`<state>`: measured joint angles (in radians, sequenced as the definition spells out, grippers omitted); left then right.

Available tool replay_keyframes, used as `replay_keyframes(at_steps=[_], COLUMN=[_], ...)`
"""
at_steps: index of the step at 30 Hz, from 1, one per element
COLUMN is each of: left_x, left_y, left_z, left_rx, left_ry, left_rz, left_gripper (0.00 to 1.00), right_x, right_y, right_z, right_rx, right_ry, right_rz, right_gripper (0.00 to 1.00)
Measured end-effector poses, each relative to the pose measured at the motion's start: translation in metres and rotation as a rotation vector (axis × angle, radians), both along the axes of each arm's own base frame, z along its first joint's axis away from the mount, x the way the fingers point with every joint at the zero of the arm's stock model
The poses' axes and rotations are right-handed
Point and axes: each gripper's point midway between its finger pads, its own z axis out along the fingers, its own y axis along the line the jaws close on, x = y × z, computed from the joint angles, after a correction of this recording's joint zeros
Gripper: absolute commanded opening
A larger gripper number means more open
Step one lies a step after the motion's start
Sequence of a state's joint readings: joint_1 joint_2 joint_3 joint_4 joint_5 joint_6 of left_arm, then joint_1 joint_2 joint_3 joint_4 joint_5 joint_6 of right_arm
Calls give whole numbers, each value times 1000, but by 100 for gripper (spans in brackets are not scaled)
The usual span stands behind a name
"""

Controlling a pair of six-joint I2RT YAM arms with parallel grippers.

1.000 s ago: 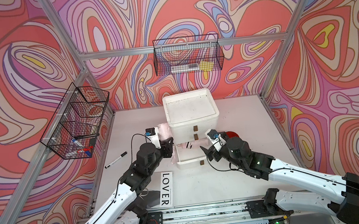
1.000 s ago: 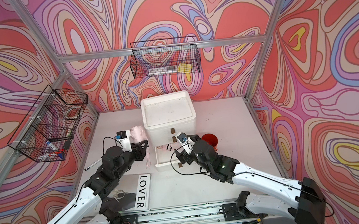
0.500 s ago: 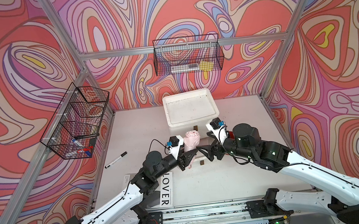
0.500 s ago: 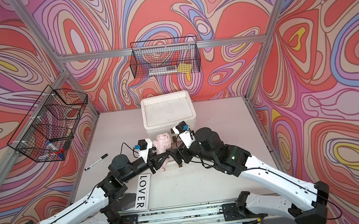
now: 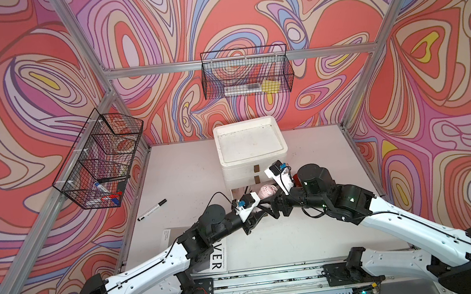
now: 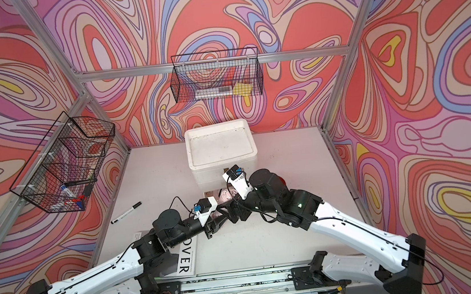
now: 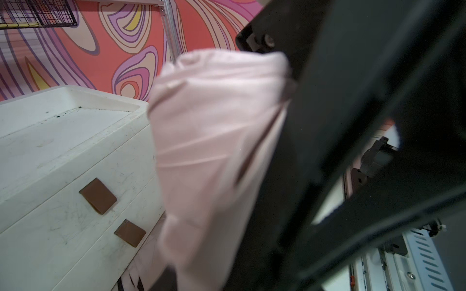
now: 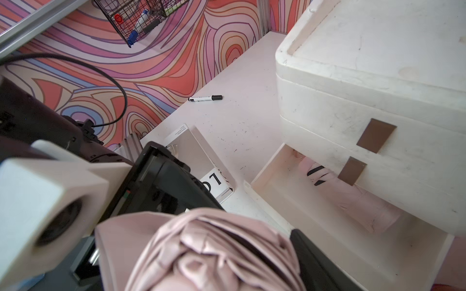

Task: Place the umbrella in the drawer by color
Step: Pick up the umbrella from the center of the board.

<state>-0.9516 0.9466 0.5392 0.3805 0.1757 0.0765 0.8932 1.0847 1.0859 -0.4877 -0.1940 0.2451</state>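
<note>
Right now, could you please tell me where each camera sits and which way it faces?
Top views: high at the front, looking down and back at the white drawer unit; left arm and right arm both show.
Left wrist: close before the unit, facing the back wall past the pink umbrella; dark jaws crowd beside it.
Right wrist: above, looking down on that umbrella's top and the open bottom drawer; the left arm's wrist shows.
Shared: both wrist views catch the umbrella and the unit.
</note>
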Motion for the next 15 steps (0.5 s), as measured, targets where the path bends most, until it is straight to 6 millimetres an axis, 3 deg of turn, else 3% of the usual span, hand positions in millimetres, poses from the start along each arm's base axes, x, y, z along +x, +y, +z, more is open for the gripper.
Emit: replay_keyframes(at_steps=[5,9,10,12,15], left_x=[3,5,6,7,8], left_y=[2,3,4,5,7], left_z=[-4,-5,-5,-6,-6], left_rx=[33,47,50,53,57], left_ry=[-27,-37,-37,-37,-38], left_rz=[35,56,62,73,87], left_gripper=[4,10,13,25,49], right_x=[-2,-3,-3,-4,-4], right_y=[1,1,1,2,3], right_z=[-2,-2,-3,-3,-3], right_rx=[6,9,9,12,14], right_ry=[20,31,31,37,34], right_rz=[5,4,6,7,8], right_gripper=[65,37,31,29,20])
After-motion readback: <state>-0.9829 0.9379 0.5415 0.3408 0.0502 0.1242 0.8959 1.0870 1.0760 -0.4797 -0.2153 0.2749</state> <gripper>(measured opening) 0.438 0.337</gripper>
